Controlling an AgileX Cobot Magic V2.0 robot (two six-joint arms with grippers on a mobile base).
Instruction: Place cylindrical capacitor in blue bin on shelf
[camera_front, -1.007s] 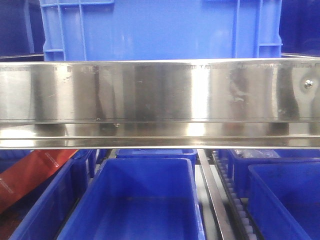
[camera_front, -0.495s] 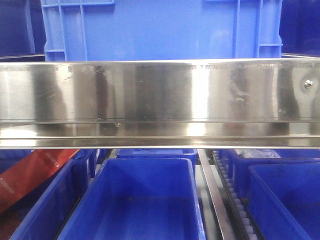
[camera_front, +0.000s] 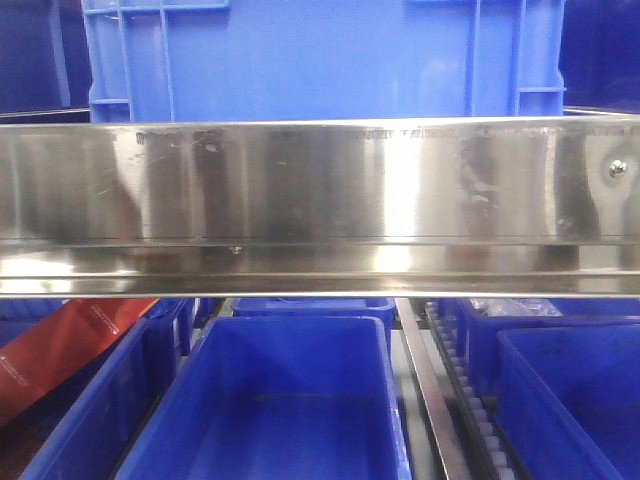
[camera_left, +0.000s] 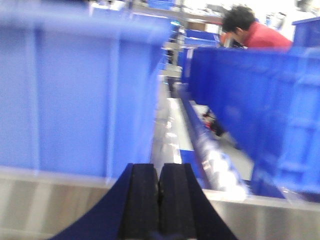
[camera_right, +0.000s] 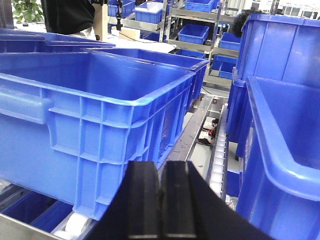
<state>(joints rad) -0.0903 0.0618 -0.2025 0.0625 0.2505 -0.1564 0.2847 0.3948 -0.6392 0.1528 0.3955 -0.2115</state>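
Left gripper (camera_left: 159, 187) has its pads pressed together with nothing visible between them, above the shelf (camera_front: 320, 180) front rail, between two blue bins. Right gripper (camera_right: 160, 192) is likewise closed, beside a large blue bin (camera_right: 95, 100). Only the front view shows the lower-tier bin (camera_front: 290, 400). No view shows the cylindrical capacitor.

The front-facing camera sits level and very close to the shelf (camera_front: 320, 185), its steel rail crossing the middle of the frame, a blue crate (camera_front: 320, 60) above and open bins (camera_front: 270, 400) below. Each wrist camera looks forward over its own closed fingers at bottom centre, left gripper (camera_left: 159, 192) and right gripper (camera_right: 159, 200), along the gap between blue crates. All three views share those crates and the rail.
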